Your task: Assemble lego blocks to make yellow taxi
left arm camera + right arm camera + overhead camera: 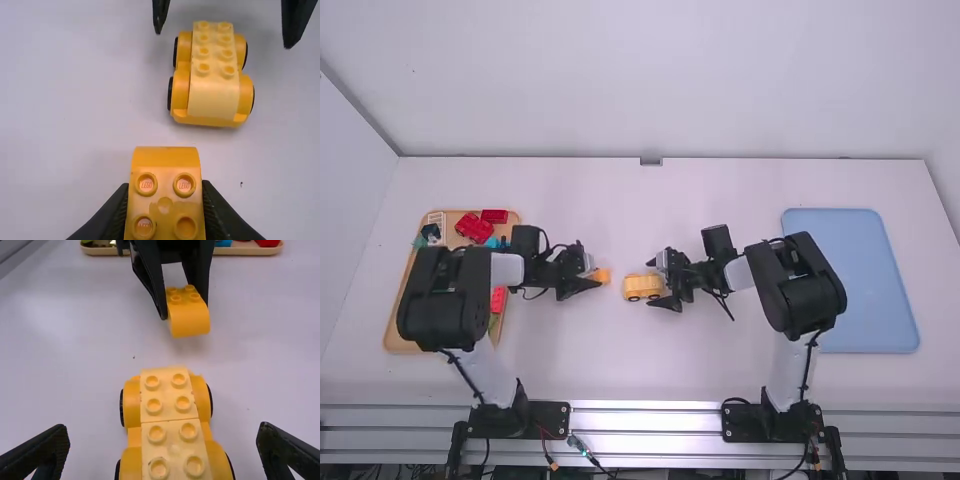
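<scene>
Near the table's middle, my left gripper [588, 275] is shut on an orange-yellow curved block [603, 276]. In the left wrist view, the left gripper [166, 212] has the curved block [166, 200] pinched between its fingers, studs showing. The yellow car body [642, 287] with black wheels stands on the table just right of that block, apart from it. My right gripper [666, 282] is open around the car body's right end. In the right wrist view, the right gripper [162, 442] has its fingers wide apart, one on each side of the studded car body [172, 435], not touching it.
At the left, a wooden tray [392, 335] holds red bricks [473, 227] and other pieces, partly under the left arm. A blue tray [855, 285] lies at the right. White table surface [620, 360] lies between the arms.
</scene>
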Available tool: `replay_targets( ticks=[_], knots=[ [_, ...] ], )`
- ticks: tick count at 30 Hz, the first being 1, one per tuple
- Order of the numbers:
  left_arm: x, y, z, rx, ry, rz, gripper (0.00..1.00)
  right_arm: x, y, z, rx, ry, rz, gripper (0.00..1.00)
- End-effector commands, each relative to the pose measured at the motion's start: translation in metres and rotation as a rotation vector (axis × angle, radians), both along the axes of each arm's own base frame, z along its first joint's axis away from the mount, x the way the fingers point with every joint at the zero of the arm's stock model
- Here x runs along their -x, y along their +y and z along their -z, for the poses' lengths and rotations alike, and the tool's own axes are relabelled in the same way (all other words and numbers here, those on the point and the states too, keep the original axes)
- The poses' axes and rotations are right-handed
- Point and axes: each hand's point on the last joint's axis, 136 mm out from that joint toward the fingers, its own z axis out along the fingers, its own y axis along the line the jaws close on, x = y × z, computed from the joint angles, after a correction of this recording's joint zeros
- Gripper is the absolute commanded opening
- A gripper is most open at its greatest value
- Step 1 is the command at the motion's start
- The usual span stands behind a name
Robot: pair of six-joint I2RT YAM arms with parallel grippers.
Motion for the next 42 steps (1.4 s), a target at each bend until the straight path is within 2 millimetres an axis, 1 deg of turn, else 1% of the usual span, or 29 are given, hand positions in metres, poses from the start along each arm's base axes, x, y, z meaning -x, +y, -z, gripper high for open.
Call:
replay_targets(
  ticks=[1, 6, 7, 10, 12, 15, 18, 20, 25, 27, 28, 30, 33, 37, 42],
  knots=[
    [0.006, -0.011, -0.016, 0.043, -0.027, 0.038, 0.19, -0.001, 0.000, 0.002, -0.001, 0.008, 0.002, 0.99],
    [0.011, -0.028, -0.021, 0.044, -0.043, 0.089, 0.18, -0.003, -0.002, 0.008, 0.020, 0.005, 0.015, 0.99],
    [0.014, -0.034, -0.023, 0.044, -0.048, 0.108, 0.18, -0.003, -0.001, 0.010, 0.008, 0.004, 0.006, 0.99],
    [0.017, -0.042, -0.028, 0.047, -0.059, 0.133, 0.16, -0.001, 0.002, 0.016, -0.031, 0.004, -0.013, 0.99],
    [0.017, -0.045, -0.031, 0.057, -0.057, 0.136, 0.15, -0.002, 0.003, 0.016, -0.053, 0.013, -0.013, 0.99],
    [0.012, -0.049, -0.036, 0.076, -0.038, 0.107, 0.15, -0.003, 0.004, 0.018, -0.071, 0.003, -0.016, 0.99],
    [0.015, -0.056, -0.042, 0.113, -0.029, 0.121, 0.15, -0.004, 0.005, 0.018, -0.069, -0.013, -0.022, 0.99],
    [0.016, -0.062, -0.044, 0.124, -0.040, 0.143, 0.13, -0.005, 0.005, 0.018, -0.065, -0.018, -0.021, 0.99],
    [0.019, -0.077, -0.042, 0.123, -0.060, 0.183, 0.12, -0.006, 0.005, 0.018, -0.066, -0.019, -0.022, 1.00],
    [0.013, -0.079, -0.039, 0.108, -0.040, 0.150, 0.09, -0.006, 0.005, 0.018, -0.065, -0.017, -0.021, 1.00],
    [0.007, -0.081, -0.034, 0.090, -0.013, 0.105, 0.08, -0.005, 0.005, 0.019, -0.066, -0.033, -0.029, 1.00],
    [0.005, -0.083, -0.032, 0.082, -0.003, 0.091, 0.08, -0.003, 0.005, 0.022, -0.065, -0.050, -0.039, 0.99],
    [0.008, -0.089, -0.032, 0.082, -0.011, 0.110, 0.07, -0.005, 0.005, 0.023, -0.066, -0.046, -0.038, 0.98],
    [0.011, -0.092, -0.029, 0.070, 0.000, 0.114, 0.07, -0.008, 0.006, 0.022, -0.066, -0.060, -0.037, 0.96],
    [0.017, -0.101, -0.019, 0.062, 0.017, 0.139, 0.06, -0.005, 0.009, 0.026, -0.042, -0.058, -0.038, 0.91]
  ],
)
